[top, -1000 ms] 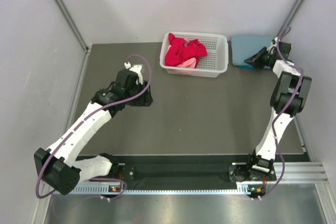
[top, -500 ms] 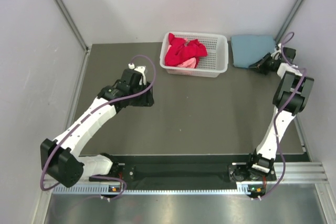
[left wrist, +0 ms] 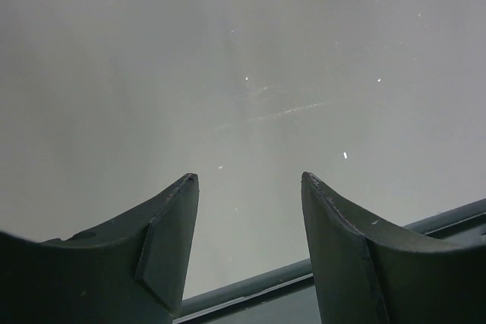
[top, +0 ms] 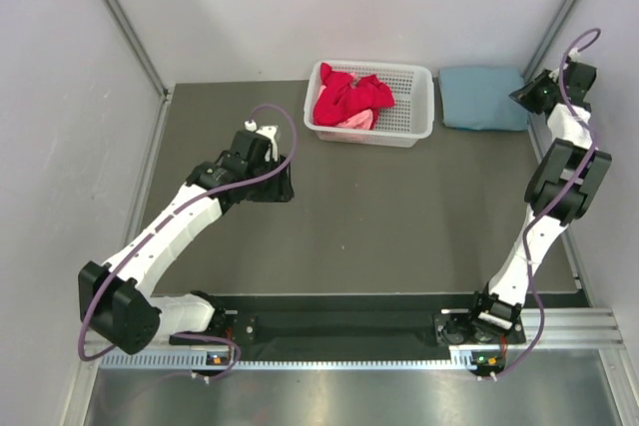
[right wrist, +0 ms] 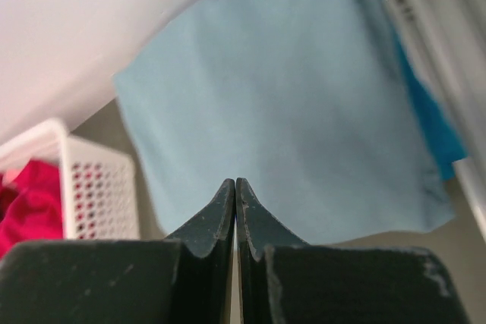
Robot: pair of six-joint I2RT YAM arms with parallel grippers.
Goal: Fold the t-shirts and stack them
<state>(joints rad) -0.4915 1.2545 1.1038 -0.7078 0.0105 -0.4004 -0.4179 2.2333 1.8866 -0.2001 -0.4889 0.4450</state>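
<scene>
Nearest in the top view, at centre left, the left pincer (left wrist: 247, 180) hangs over the bare dark grey table (top: 399, 216). Its jaws are well apart with nothing between them, and it looks ready to take the next garment.

Further back, at upper centre, sits the white plastic lattice basket (top: 419, 122). A crumpled red t-shirt (top: 349, 97) lies inside with a pink t-shirt (top: 357, 120) peeking out beneath it. Both are unfolded, so that work looks yet to be done.

In the upper right, the folded dusty grey-blue t-shirt (right wrist: 281, 127) lies flat beside the basket. A bright turquoise t-shirt (right wrist: 433, 127) shows at its edge underneath, so the stack is evidently started there.

The right pincer (right wrist: 235, 181) is raised above it, shut tight and holding nothing, clear of the cloth.
</scene>
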